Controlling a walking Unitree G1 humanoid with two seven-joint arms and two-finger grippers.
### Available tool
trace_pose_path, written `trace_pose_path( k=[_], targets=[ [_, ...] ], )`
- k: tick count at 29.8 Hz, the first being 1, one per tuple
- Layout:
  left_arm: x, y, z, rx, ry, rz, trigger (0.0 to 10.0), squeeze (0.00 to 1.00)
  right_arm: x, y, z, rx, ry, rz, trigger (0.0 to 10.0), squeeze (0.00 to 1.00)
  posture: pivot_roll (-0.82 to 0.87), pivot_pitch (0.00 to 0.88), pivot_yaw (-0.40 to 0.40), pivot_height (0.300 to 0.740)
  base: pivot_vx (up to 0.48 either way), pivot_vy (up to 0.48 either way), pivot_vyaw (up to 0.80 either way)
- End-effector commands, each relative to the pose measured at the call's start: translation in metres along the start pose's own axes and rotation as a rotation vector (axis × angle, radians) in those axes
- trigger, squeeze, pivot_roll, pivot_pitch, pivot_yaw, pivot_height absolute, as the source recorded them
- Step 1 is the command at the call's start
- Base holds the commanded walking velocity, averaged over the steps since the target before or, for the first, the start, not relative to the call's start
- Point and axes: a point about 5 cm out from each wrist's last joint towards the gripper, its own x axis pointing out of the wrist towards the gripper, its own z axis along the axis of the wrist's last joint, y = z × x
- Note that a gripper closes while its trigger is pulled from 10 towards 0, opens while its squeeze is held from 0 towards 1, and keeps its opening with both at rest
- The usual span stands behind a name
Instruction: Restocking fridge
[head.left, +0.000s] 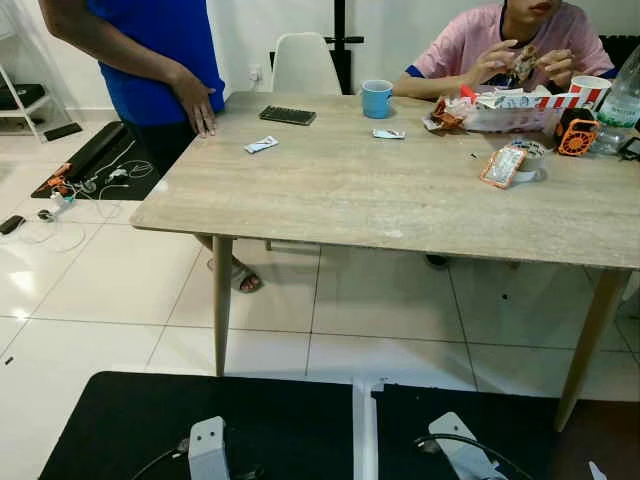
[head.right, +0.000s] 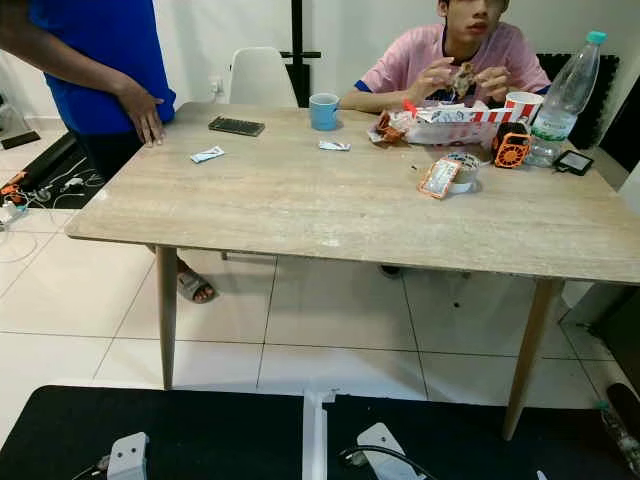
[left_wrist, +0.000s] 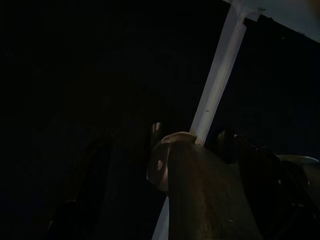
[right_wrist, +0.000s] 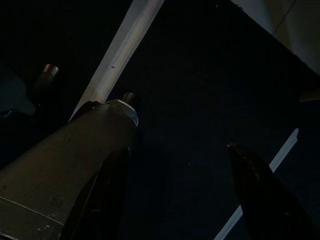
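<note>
A clear water bottle (head.right: 566, 92) with a teal cap stands at the far right of the pale wooden table (head.left: 350, 190). Next to it lie a fast-food box (head.right: 440, 126), a red and white paper cup (head.right: 521, 104), an orange packet (head.right: 439, 178) and a small orange fan (head.right: 510, 144). A blue mug (head.left: 377, 98) stands at the far middle. Both silver arms (head.left: 208, 445) hang low over a black mat (head.left: 260, 425). In the right wrist view my right gripper (right_wrist: 180, 155) is open above the mat with nothing between its fingers. The left wrist view is very dark.
A person in a blue shirt (head.left: 160, 50) rests a hand on the table's far left corner. A person in pink (head.right: 455, 60) sits eating behind the table. A phone (head.left: 288, 115) and small sachets lie on the top. A white chair (head.left: 303, 62) stands behind, cables on the left floor (head.left: 70, 195).
</note>
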Motion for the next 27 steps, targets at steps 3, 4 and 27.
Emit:
trace_pose_path(
  k=[3,4,27],
  targets=[
    [0.0,0.002,0.0,0.01,0.003,0.002,10.0,0.0,0.0,0.0,0.003,-0.002,-0.007,0.004,10.0,0.0,-0.01,0.0,0.025,0.74,0.0,0.0,0.0],
    [0.0,0.002,0.0,0.01,0.003,0.002,10.0,0.0,0.0,0.0,0.003,-0.002,-0.007,0.004,10.0,0.0,-0.01,0.0,0.025,0.74,0.0,0.0,0.0],
    [-0.018,0.036,-0.045,-0.058,0.07,0.081,10.0,0.0,0.001,0.015,-0.022,-0.049,0.042,0.032,10.0,0.0,0.07,0.038,0.024,0.74,0.0,0.0,0.0]
  ],
)
